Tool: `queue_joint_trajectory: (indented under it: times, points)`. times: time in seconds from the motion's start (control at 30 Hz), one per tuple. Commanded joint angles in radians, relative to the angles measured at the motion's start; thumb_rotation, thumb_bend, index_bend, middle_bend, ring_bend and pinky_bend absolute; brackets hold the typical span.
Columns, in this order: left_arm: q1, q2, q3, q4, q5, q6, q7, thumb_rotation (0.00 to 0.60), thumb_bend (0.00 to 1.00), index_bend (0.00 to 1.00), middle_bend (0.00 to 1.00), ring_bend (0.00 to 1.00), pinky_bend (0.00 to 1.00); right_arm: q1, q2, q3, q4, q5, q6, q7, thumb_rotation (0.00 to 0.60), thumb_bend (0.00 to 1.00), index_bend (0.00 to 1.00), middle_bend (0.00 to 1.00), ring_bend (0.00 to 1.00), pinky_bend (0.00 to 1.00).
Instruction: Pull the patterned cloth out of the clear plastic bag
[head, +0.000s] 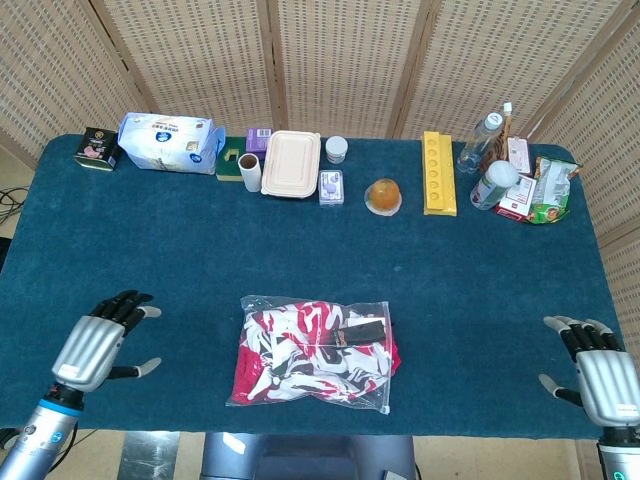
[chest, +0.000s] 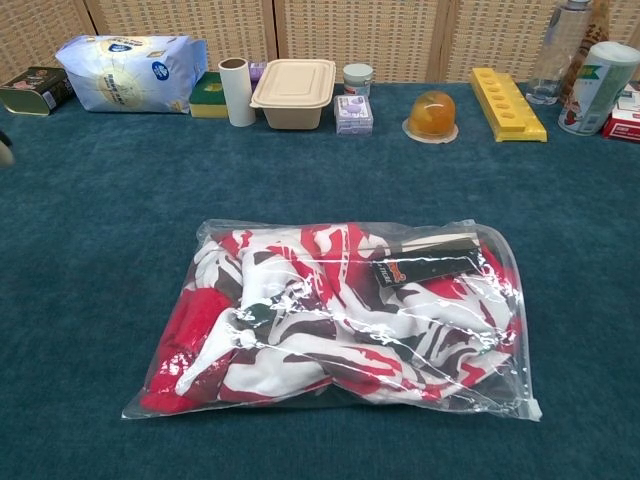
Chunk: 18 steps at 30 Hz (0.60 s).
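Item: clear plastic bag (head: 312, 352), lying flat on the blue table (head: 200, 250), the red, white and black patterned cloth (chest: 330, 310) folded inside it, with a dark label card near its far right corner.

My left hand (head: 100, 345): fingers spread, holding nothing; the bag lies near, to its right.

My right hand (head: 595, 370): fingers apart, empty; the bag sits well apart, to its left.

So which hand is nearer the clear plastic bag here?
Left. The left hand hangs open just left of the clear plastic bag; the right hand sits open at the table's far right edge.
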<state>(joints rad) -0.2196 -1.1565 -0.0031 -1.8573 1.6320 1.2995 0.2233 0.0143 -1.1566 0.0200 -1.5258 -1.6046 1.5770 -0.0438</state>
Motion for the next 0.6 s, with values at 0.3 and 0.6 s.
queue_joint_trajectory:
  times: [0.3, 0.6]
  points:
    - [-0.161, -0.202, -0.003, -0.068, -0.04, -0.262, 0.214, 0.6, 0.08, 0.13, 0.16, 0.08, 0.14, -0.005, 0.003, -0.01, 0.01, -0.017, 0.01, 0.018, 0.6, 0.06, 0.24, 0.28, 0.27, 0.2]
    - [-0.157, -0.467, 0.001, 0.071, -0.096, -0.22, 0.425, 0.6, 0.06, 0.0, 0.05, 0.0, 0.06, -0.006, 0.005, -0.01, 0.041, -0.013, 0.008, 0.067, 0.6, 0.06, 0.24, 0.28, 0.27, 0.2]
